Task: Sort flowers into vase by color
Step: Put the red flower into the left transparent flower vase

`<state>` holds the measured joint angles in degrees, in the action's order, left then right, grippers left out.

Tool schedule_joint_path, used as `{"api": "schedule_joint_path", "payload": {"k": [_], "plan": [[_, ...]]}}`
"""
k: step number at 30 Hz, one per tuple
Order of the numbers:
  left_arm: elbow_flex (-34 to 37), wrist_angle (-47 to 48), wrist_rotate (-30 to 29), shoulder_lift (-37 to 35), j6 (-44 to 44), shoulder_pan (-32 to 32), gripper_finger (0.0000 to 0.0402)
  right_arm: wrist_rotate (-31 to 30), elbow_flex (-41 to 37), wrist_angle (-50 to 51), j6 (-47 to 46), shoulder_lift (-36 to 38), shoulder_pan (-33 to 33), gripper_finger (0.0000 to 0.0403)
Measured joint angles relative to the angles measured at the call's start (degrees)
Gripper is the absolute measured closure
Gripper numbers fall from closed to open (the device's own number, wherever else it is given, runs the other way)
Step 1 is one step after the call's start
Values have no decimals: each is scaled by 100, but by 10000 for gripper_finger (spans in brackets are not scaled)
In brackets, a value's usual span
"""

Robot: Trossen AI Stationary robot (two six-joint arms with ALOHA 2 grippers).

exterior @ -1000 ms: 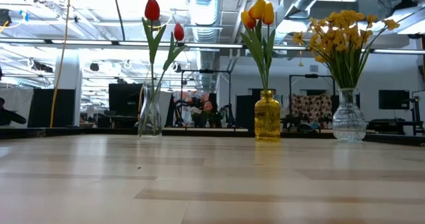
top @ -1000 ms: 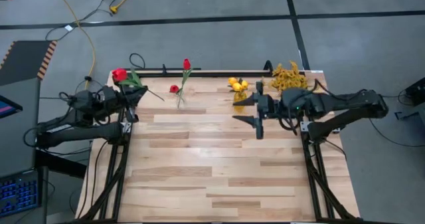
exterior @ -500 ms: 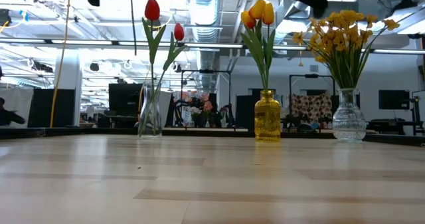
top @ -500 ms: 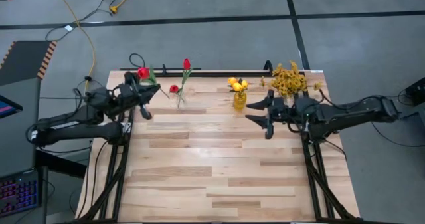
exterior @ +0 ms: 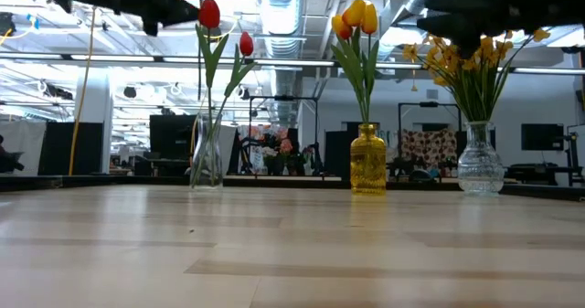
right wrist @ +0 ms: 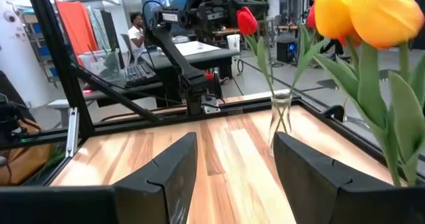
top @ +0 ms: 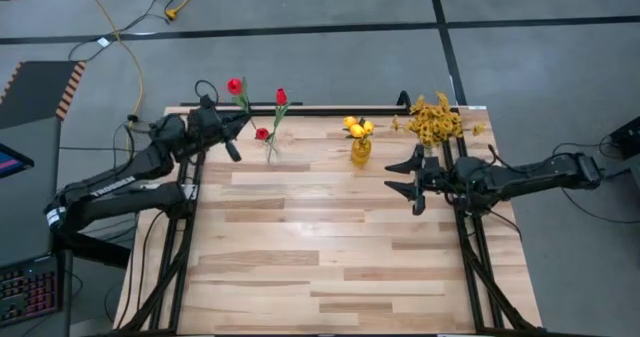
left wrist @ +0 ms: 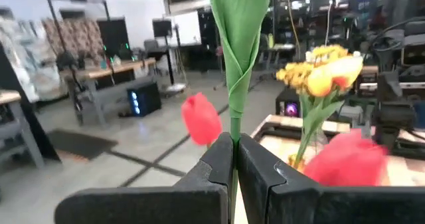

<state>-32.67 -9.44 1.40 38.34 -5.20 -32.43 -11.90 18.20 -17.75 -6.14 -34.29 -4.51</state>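
Note:
My left gripper [top: 238,127] is at the far left of the table and is shut on a red tulip [top: 234,85], just left of a clear vase [top: 270,149] that holds two red tulips [top: 281,96]. In the left wrist view my left gripper [left wrist: 234,144] shows shut on the stem. A yellow vase [top: 361,152] holds yellow-orange tulips [top: 357,128]. A cut-glass vase [exterior: 480,162] holds mustard-yellow blossoms [top: 432,120]. My right gripper [top: 404,177] is open and empty, right of the yellow vase; it also shows in the right wrist view [right wrist: 236,159]. My left gripper pinches the tulip's green stem [left wrist: 232,125] between its two fingers, just below the wrapped leaf [left wrist: 239,31]. The fingers come roughly level from the table's left and lie across the stem. The tulip stands upright above the fingers, lifted clear of the table.
The three vases stand in a row along the table's far edge [top: 330,108]. The bare wooden tabletop [top: 330,247] stretches toward the near edge. A person [right wrist: 136,26] sits in the room beyond the table.
My left gripper has carried the red tulip slightly down and toward the far edge and the right, up to the clear vase, keeping hold of it. My right gripper has drawn back from the yellow vase toward the table's right edge, still open.

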Motion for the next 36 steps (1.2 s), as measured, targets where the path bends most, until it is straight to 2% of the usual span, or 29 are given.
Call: {"api": "schedule_joint_path", "payload": {"k": [4,6,12,19,36], "plan": [[2,-170,610,380,153,-333,401,-2,-375,-191,-1,338,0,179],[2,-304,705,569,187,-424,401,-2,-551,-222,-3,526,0,179],[2,-534,771,1040,270,-498,401,-4,-932,-240,-254,1009,6,179],[2,-556,778,1388,311,-498,401,-7,-981,-263,-257,1198,7,179],[4,-9,548,1417,546,-496,401,-10,-980,-246,-247,1187,7,179]]}}
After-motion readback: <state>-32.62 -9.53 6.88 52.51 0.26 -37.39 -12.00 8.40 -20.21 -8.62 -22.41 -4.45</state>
